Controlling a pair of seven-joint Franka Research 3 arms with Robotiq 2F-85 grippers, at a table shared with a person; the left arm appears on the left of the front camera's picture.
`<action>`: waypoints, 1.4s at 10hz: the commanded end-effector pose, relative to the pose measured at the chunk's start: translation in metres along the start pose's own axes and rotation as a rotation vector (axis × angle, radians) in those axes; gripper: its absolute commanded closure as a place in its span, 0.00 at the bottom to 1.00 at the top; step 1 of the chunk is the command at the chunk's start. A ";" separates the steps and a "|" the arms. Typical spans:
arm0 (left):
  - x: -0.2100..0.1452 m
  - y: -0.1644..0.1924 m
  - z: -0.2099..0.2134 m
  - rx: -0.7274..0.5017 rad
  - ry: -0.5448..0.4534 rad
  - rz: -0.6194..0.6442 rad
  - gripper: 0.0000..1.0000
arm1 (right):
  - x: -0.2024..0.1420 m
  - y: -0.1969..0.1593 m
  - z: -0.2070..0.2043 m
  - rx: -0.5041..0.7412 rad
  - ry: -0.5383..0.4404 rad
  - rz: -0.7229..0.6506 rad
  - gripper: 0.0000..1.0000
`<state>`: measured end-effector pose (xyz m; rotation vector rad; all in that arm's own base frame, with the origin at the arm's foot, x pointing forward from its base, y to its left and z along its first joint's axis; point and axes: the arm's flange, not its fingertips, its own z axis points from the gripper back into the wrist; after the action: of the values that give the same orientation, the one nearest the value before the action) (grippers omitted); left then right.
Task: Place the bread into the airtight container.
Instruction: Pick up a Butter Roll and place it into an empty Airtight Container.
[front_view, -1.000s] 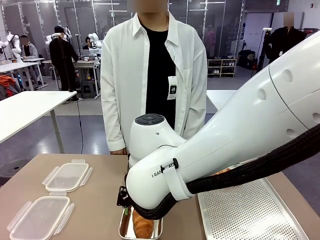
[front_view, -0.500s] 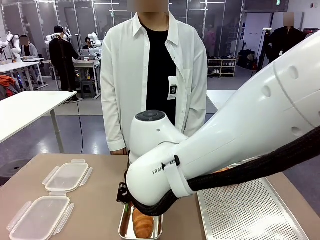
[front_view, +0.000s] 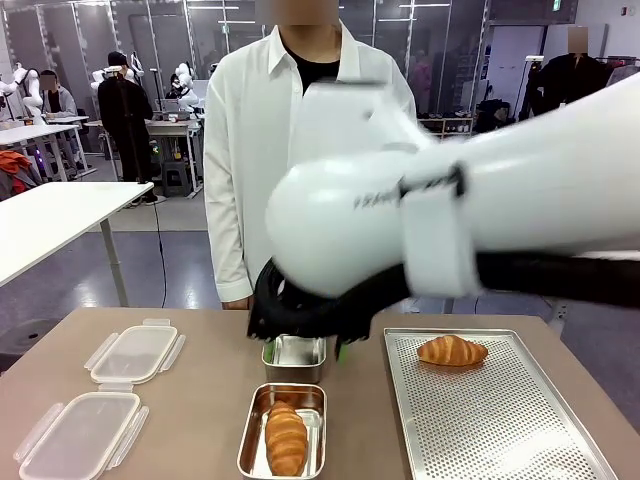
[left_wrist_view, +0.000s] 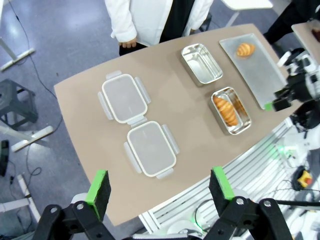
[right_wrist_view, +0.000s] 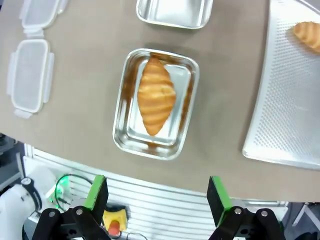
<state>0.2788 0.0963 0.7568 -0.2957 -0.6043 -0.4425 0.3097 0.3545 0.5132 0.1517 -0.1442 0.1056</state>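
**Listener:** Where was the bread, and how did the jaws stand?

**Operator:** 1 croissant (right_wrist_view: 156, 96) lay lengthwise inside the near steel container (right_wrist_view: 122, 125), close to my edge of the table. My right gripper (right_wrist_view: 156, 196) hung above it, jaws wide apart and empty. My left gripper (left_wrist_view: 159, 185) hung high over the whole table, jaws also apart, holding nothing. The other croissant (front_view: 452, 350) sat on the perforated tray (front_view: 500, 430). The far container (front_view: 294, 352) stood empty just behind the near one. 2 clear lids (front_view: 135, 352) lay to the left, off both containers.

**Listener:** What worried you?

**Operator:** I judged 2 risks. The pastry looked soft and flaky, so a hard squeeze on the other croissant could crush it. The right arm (front_view: 520, 210) was blurred with speed, close in front of the person (front_view: 240, 150). A wide swing could knock the light containers or pass too near that person.

**Listener:** What had changed?

**Operator:** 1 second earlier that arm sat low over the near container, hiding the far container and the tray's croissant. Now it had risen clear, and both showed.
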 end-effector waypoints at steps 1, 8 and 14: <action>0.001 0.000 0.002 0.000 0.000 -0.015 0.00 | 0.009 -0.045 0.029 -0.036 -0.006 0.035 0.00; 0.001 0.000 0.002 0.000 0.000 -0.015 0.00 | 0.014 -0.251 0.111 -0.015 -0.119 0.328 0.00; 0.001 0.000 0.002 0.000 0.000 -0.015 0.00 | 0.112 -0.315 -0.014 0.074 -0.079 0.501 0.00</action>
<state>0.2788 0.0966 0.7569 -0.2951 -0.6044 -0.4414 0.4340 0.0566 0.4754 0.1267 -0.2590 0.5635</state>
